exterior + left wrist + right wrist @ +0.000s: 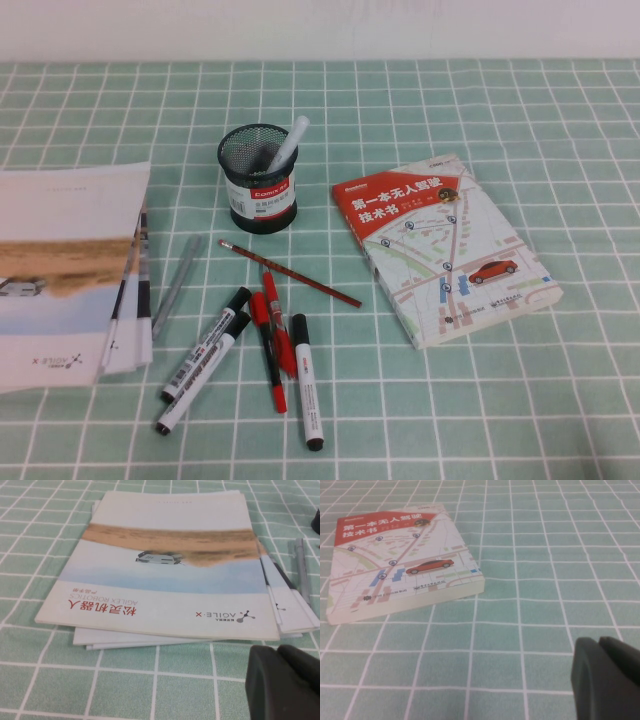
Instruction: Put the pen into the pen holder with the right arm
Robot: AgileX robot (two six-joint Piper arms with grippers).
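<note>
A: While the right tool (605, 680) hangs low over the bare counter (545, 605) near the book (400, 560), are its fingers together?
B: Yes, pressed together on nothing. The left tool (282, 682) is likewise closed, beside the brochures (165, 570).
A: And the pen (288, 143)?
B: Standing tilted inside the pen holder (258, 180), which sits left of the book, with loose markers (205, 355) in front of it.

Green-checked table (560, 120) carries pen holder (258, 190), book (445, 245), brochures (65, 270), markers (205, 355).
</note>
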